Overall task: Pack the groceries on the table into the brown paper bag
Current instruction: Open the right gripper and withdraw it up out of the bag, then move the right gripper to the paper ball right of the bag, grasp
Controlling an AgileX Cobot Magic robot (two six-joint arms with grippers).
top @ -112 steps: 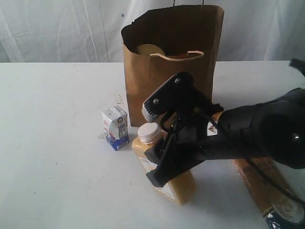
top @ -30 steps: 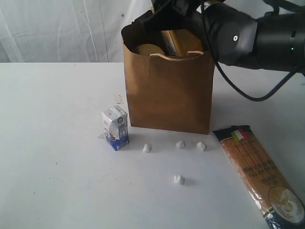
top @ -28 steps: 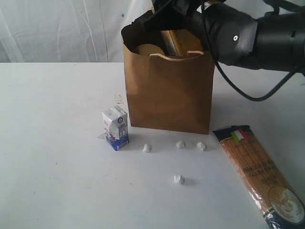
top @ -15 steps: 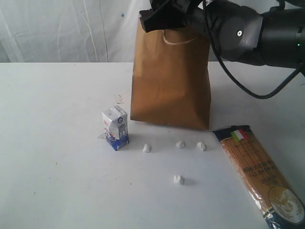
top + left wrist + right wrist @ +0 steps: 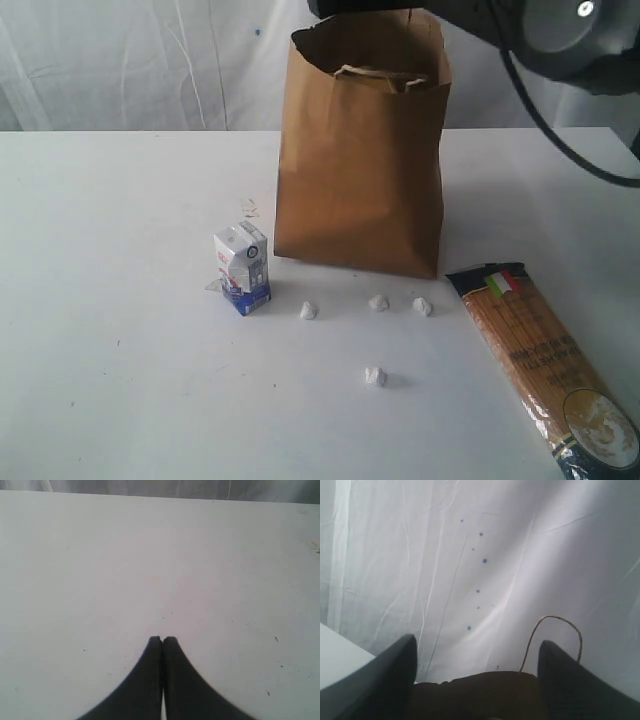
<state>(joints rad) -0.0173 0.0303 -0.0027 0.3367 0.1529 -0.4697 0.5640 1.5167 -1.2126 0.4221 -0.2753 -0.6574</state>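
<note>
Brown paper bag [image 5: 360, 170] stands upright toward the far middle of the table [image 5: 120, 200], its mouth open at the top, which suits dropping things in from above. Its contents are hidden from every view. The right gripper [image 5: 476, 642] hangs just over that mouth with its fingers spread wide and nothing between them. The bag's rim and one twisted handle [image 5: 560, 630] show below and beyond them, against the white curtain [image 5: 395, 555]. Judged from this, it is poised directly above the opening and carries no load.

Two groceries sit outside the bag. The small white-blue carton [image 5: 243, 267] stands upright just left of and nearer than the bag, its sides free for a pinch. The long spaghetti packet [image 5: 545, 370] lies flat at the near right. It would probably need tipping on end to go in.

The left gripper [image 5: 162, 640] has its fingertips pressed together over bare table, apparently parked clear of the work. Small white crumbs [image 5: 375, 377] are scattered in front of the bag.
</note>
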